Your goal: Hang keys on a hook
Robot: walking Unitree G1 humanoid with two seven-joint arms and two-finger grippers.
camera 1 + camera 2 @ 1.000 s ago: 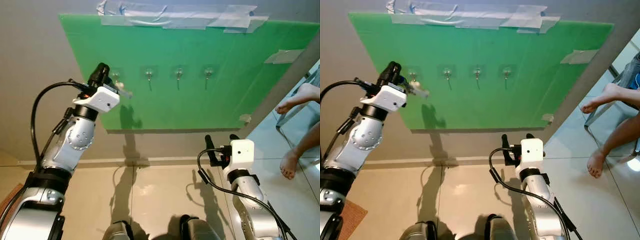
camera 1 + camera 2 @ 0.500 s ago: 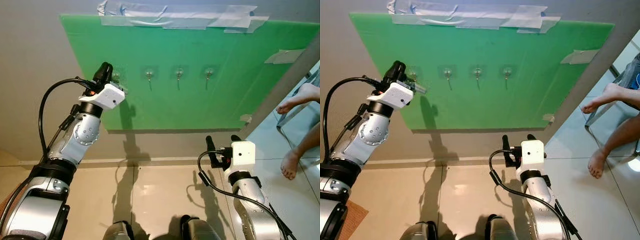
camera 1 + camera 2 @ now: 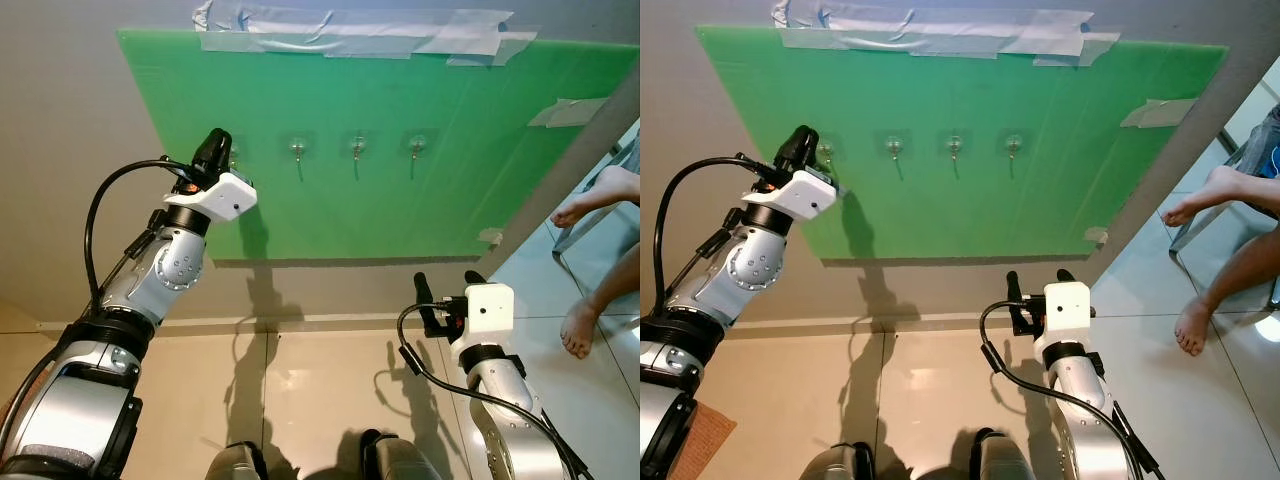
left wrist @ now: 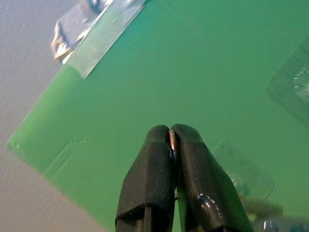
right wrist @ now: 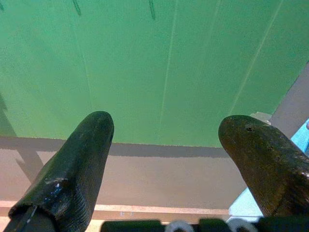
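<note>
A green board (image 3: 400, 120) is taped to the wall and carries a row of small clear hooks. My left gripper (image 3: 216, 146) is raised against the board at the leftmost hook (image 3: 234, 153). In the left wrist view its fingers (image 4: 149, 169) are shut on a thin metal key ring (image 4: 171, 145), close to the board and a clear hook pad (image 4: 244, 176). The keys themselves are hidden behind the wrist. The other hooks (image 3: 357, 146) hang bare. My right gripper (image 3: 442, 281) is held low, below the board, open and holding nothing (image 5: 164, 140).
A person's bare feet (image 3: 588, 205) and legs are at the right over the tiled floor (image 3: 300, 380). The wall's skirting runs below the board. My own feet show at the bottom edge.
My left arm has moved right and closer to the board, bringing the gripper up to the leftmost hook. The clear key tag that stuck out beside it is now hidden. The right arm stays put.
</note>
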